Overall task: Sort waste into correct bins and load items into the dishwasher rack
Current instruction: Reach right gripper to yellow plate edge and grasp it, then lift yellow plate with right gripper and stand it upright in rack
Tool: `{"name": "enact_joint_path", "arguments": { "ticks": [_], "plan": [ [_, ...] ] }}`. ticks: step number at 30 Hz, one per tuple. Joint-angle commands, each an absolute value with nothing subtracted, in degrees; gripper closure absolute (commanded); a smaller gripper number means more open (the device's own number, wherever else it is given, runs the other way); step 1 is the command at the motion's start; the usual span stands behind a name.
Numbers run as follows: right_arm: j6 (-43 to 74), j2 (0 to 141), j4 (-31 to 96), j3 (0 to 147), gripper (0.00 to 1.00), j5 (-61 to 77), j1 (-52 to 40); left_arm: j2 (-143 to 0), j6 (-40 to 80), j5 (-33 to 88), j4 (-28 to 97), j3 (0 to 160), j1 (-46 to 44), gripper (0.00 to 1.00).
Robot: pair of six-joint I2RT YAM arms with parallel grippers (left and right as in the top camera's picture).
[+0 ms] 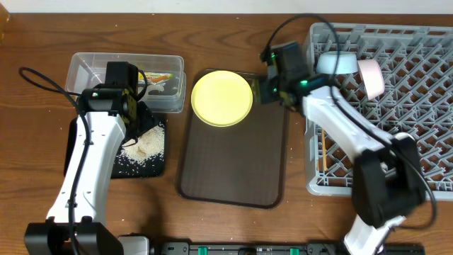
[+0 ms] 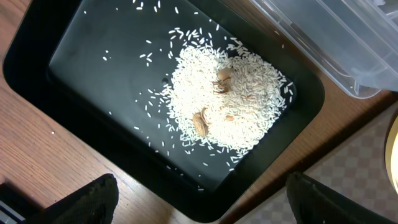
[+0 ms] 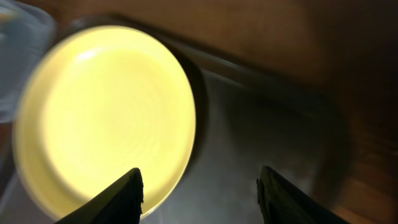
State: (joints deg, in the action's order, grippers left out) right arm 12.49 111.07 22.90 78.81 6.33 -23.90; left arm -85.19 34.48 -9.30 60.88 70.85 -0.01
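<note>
I count the rice in the black tray, the wrapper in the clear tub, and a blue bowl and pink cup in the rack. The yellow plate lies on the brown tray, not yet racked. My right gripper is just beside it, jaws spread and empty, as are those of the left gripper.

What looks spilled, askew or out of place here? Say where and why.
Rice lies heaped in the black tray, stray grains scattered around the heap, with a few brown bits mixed in. The yellow plate crowds one corner of the brown tray.
</note>
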Motion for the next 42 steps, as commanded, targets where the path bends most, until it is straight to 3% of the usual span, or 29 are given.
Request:
{"name": "enact_joint_path", "arguments": {
  "ticks": [1, 7, 9, 13, 16, 27, 34, 42],
  "plan": [
    [15.9, 115.5, 21.0, 79.4, 0.43, 5.9, -25.9, -85.4, 34.1, -9.5, 61.0, 71.5, 0.3, 0.11],
    [15.9, 120.7, 19.4, 79.4, 0.46, 5.8, -27.9, -85.4, 34.1, -9.5, 61.0, 71.5, 0.3, 0.11],
    [15.9, 121.6, 19.4, 79.4, 0.52, 5.8, -28.4, -85.4, 34.1, -9.5, 61.0, 71.5, 0.3, 0.11],
    [15.9, 121.4, 19.4, 79.5, 0.87, 5.8, -28.4, -85.4, 34.1, -9.5, 61.0, 71.5, 0.3, 0.11],
    [15.8, 120.2, 19.6, 79.8, 0.99, 4.0, -27.6, -85.4, 34.1, -9.5, 61.0, 71.5, 0.3, 0.11],
    [5.9, 101.5, 22.9, 79.8, 0.99, -7.1, -22.6, -85.4, 34.1, -9.5, 61.0, 71.5, 0.3, 0.11],
    [-4.8, 87.9, 27.7, 79.8, 0.99, -23.8, -17.9, -85.4, 34.1, -9.5, 61.0, 71.5, 0.3, 0.11],
    [-11.3, 83.6, 34.5, 79.8, 0.99, -45.3, -13.5, -85.4, 34.1, -9.5, 61.0, 71.5, 0.3, 0.11]
  ]
}}
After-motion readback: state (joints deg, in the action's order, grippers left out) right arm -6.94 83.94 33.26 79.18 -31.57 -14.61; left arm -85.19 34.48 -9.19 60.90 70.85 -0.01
